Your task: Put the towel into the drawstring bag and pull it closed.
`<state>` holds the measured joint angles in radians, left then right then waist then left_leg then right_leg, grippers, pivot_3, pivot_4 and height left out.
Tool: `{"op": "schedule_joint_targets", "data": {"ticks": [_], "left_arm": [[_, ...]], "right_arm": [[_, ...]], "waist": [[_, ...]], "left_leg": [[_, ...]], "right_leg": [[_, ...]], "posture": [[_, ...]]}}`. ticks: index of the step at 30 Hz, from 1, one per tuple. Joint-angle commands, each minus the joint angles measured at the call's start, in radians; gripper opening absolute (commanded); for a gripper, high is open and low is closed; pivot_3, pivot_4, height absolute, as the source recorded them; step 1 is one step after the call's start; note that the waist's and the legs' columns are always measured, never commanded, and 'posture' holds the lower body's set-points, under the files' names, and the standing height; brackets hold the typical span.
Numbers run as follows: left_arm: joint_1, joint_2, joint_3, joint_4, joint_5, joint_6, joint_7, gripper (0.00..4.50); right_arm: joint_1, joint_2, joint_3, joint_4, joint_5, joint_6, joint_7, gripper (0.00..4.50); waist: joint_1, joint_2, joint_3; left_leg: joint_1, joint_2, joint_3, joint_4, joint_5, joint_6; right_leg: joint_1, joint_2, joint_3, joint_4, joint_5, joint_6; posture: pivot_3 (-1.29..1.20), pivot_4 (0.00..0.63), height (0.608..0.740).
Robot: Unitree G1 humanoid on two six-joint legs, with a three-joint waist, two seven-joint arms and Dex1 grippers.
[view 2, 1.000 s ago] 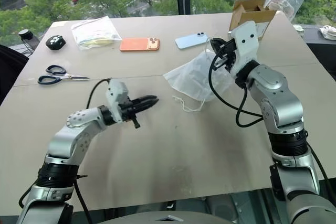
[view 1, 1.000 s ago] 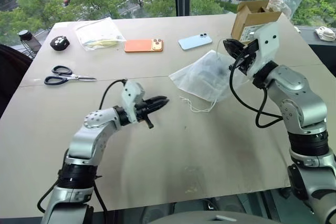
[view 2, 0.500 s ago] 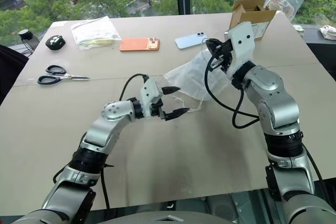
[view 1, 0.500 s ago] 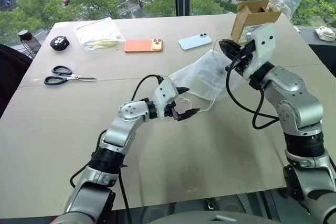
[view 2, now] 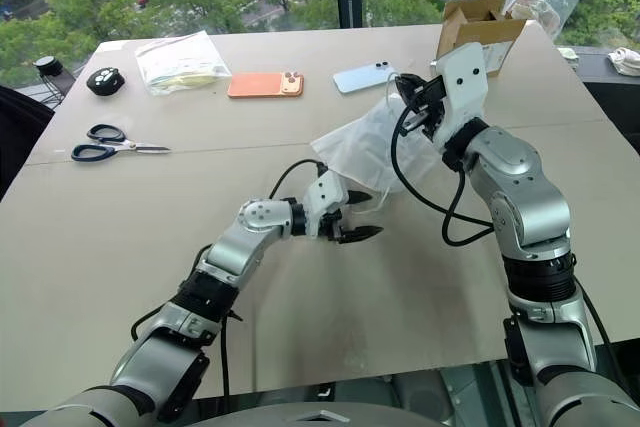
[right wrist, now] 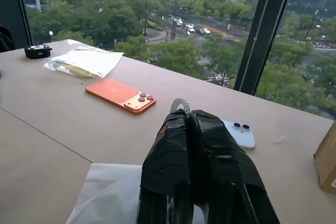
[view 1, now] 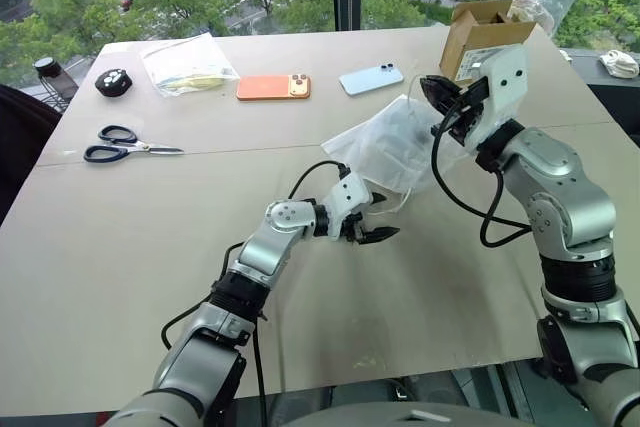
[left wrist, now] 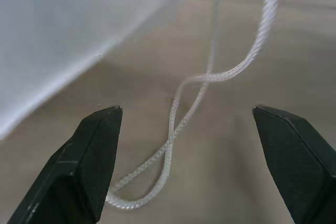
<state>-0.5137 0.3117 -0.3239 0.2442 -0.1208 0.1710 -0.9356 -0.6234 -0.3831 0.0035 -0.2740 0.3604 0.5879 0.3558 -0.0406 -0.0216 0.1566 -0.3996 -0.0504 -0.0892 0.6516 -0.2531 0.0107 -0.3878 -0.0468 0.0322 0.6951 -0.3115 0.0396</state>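
Jaws of the left gripper [view 1: 383,227] stand wide apart, low over the tabletop [view 1: 150,247], with a loop of white drawstring cord [left wrist: 178,145] lying on the surface between the two black fingers [left wrist: 86,166] and touching neither. Jaws of the right gripper [view 2: 410,102] are pressed together, pinching a cord loop [right wrist: 179,103] that pokes out above their tips, so that the upper corner of the drawstring bag [view 1: 385,142] hangs raised from it while the bag's lower part rests on the table. The bag is thin, white and translucent; a darker shape shows faintly through it, and whether this is the towel cannot be told. Loose cord trails from the bag's near edge toward the left gripper. Farther back lie an orange phone [view 1: 273,86], a light-blue phone [view 1: 371,78], a clear zip bag [view 1: 188,62], scissors [view 1: 125,143], a small black object [view 1: 113,80] and an open cardboard box [view 1: 478,29].
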Motion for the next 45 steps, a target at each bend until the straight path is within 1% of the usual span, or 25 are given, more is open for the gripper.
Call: {"op": "schedule_joint_targets", "data": {"ticks": [1, 2, 5, 6, 11, 15, 17, 18, 21, 23, 24, 28, 32, 35, 38, 45], "left_arm": [[0.007, -0.004, 0.012, -0.023, 0.002, -0.028, 0.004, 2.29], [0.011, -0.004, 0.018, -0.027, 0.002, -0.035, 0.011, 1.89], [0.016, -0.007, 0.040, -0.023, 0.007, -0.070, 0.046, 0.44], [0.015, -0.010, 0.047, -0.020, 0.008, -0.081, 0.058, 0.02], [0.016, -0.025, 0.091, -0.031, 0.018, -0.144, 0.135, 0.02], [0.035, -0.028, 0.160, -0.054, 0.069, -0.272, 0.283, 0.02], [0.058, -0.013, 0.199, -0.076, 0.129, -0.331, 0.389, 0.02], [0.079, 0.003, 0.227, -0.090, 0.184, -0.367, 0.468, 0.02], [0.146, 0.048, 0.318, -0.145, 0.325, -0.409, 0.686, 0.02], [0.169, 0.070, 0.349, -0.170, 0.388, -0.412, 0.776, 0.02], [0.176, 0.076, 0.360, -0.179, 0.414, -0.406, 0.812, 0.02], [0.184, 0.073, 0.395, -0.193, 0.485, -0.336, 0.929, 0.02], [0.179, 0.062, 0.422, -0.185, 0.504, -0.258, 1.000, 0.02], [0.177, 0.064, 0.455, -0.179, 0.516, -0.197, 1.061, 0.02], [0.173, 0.055, 0.519, -0.150, 0.486, -0.117, 1.121, 0.02], [0.166, 0.040, 0.601, -0.134, 0.436, -0.019, 1.207, 0.02]], "right_arm": [[-0.008, 0.004, -0.022, -0.055, -0.006, -0.003, -0.013, 0.00], [-0.008, 0.003, -0.024, -0.055, -0.008, -0.003, -0.016, 0.00], [-0.007, 0.002, -0.027, -0.057, -0.010, -0.003, -0.021, 0.00], [-0.007, 0.002, -0.027, -0.056, -0.011, -0.004, -0.022, 0.00], [-0.014, 0.001, -0.035, -0.041, -0.028, -0.016, -0.034, 0.00], [-0.010, -0.005, -0.050, -0.022, -0.083, -0.046, -0.074, 0.00], [-0.004, -0.005, -0.073, -0.015, -0.120, -0.042, -0.126, 0.00], [0.006, -0.027, -0.076, -0.004, -0.167, -0.051, -0.154, 0.00], [0.055, -0.152, -0.034, 0.034, -0.374, -0.122, -0.217, 0.00], [0.079, -0.187, -0.026, 0.044, -0.445, -0.132, -0.253, 0.00], [0.087, -0.187, -0.031, 0.048, -0.464, -0.131, -0.274, 0.00], [0.108, -0.122, -0.087, 0.068, -0.485, -0.103, -0.354, 0.00], [0.132, -0.089, -0.120, 0.099, -0.496, -0.102, -0.402, 0.00], [0.148, -0.027, -0.194, 0.119, -0.474, -0.106, -0.482, 0.00], [0.153, 0.042, -0.294, 0.127, -0.449, -0.116, -0.576, 0.00], [0.150, 0.126, -0.445, 0.126, -0.403, -0.118, -0.716, 0.00]], "waist": [[0.000, 0.000, 0.000], [0.000, 0.000, 0.000], [0.000, 0.000, 0.000], [0.001, 0.000, 0.000], [0.001, 0.000, 0.000], [0.001, 0.000, 0.000], [0.001, 0.000, 0.000], [0.001, 0.000, 0.000], [0.006, 0.000, 0.000], [0.010, 0.000, 0.000], [0.010, 0.000, 0.000], [0.011, -0.001, 0.000], [0.011, -0.001, 0.000], [0.012, -0.001, 0.000], [0.011, -0.001, 0.000], [0.010, -0.001, -0.001]], "left_leg": [[0.000, 0.000, 0.000, 0.000, 0.000, 0.000], [0.000, 0.000, 0.000, 0.000, 0.000, 0.000], [0.000, 0.000, 0.000, 0.000, 0.000, 0.000], [0.000, 0.000, 0.000, 0.000, 0.000, 0.000], [0.000, 0.000, 0.000, 0.000, 0.000, 0.000], [0.000, 0.000, 0.000, 0.000, 0.000, 0.000], [0.000, 0.000, 0.000, 0.000, 0.000, 0.000], [0.000, 0.000, 0.000, 0.000, 0.000, 0.000], [0.000, 0.000, 0.001, 0.000, 0.000, 0.000], [0.000, 0.000, 0.001, 0.000, 0.000, 0.000], [0.000, 0.000, 0.001, -0.001, 0.000, 0.000], [0.000, 0.000, 0.002, 0.000, 0.000, 0.000], [0.000, 0.000, 0.002, 0.000, 0.000, 0.000], [0.000, 0.000, 0.002, 0.000, 0.000, 0.000], [0.000, 0.000, 0.002, -0.001, 0.000, 0.000], [0.000, 0.000, 0.002, -0.001, 0.000, 0.000]], "right_leg": [[0.000, 0.000, 0.000, 0.000, 0.000, 0.000], [0.000, 0.000, 0.000, 0.000, 0.000, 0.000], [0.000, 0.000, 0.000, 0.000, 0.000, 0.000], [0.000, 0.000, 0.000, 0.000, 0.000, 0.000], [0.000, 0.000, 0.000, 0.000, 0.000, 0.000], [0.000, 0.000, 0.000, 0.000, 0.000, 0.000], [0.000, 0.000, 0.001, 0.000, 0.000, 0.000], [0.000, 0.000, 0.001, 0.000, 0.000, 0.000], [0.000, -0.001, 0.001, 0.000, 0.000, 0.000], [-0.001, -0.001, 0.001, 0.000, 0.000, 0.000], [-0.001, -0.001, 0.002, 0.000, 0.000, 0.000], [-0.001, -0.001, 0.002, 0.001, 0.000, 0.001], [-0.001, 0.000, 0.002, 0.001, 0.001, 0.001], [-0.001, 0.000, 0.002, 0.001, 0.001, 0.001], [-0.001, 0.000, 0.003, 0.001, 0.001, 0.001], [-0.001, 0.000, 0.002, 0.001, 0.001, 0.001]], "posture": [[0.00, 0.150, 0.740], [0.00, 0.150, 0.740], [0.00, 0.150, 0.740], [0.00, 0.150, 0.740], [0.00, 0.150, 0.740], [0.00, 0.150, 0.740], [0.00, 0.150, 0.740], [0.00, 0.150, 0.740], [0.00, 0.150, 0.740], [0.00, 0.150, 0.740], [0.00, 0.150, 0.740], [0.00, 0.150, 0.740], [0.00, 0.150, 0.740], [0.00, 0.150, 0.740], [0.00, 0.150, 0.740], [0.00, 0.150, 0.740]]}}
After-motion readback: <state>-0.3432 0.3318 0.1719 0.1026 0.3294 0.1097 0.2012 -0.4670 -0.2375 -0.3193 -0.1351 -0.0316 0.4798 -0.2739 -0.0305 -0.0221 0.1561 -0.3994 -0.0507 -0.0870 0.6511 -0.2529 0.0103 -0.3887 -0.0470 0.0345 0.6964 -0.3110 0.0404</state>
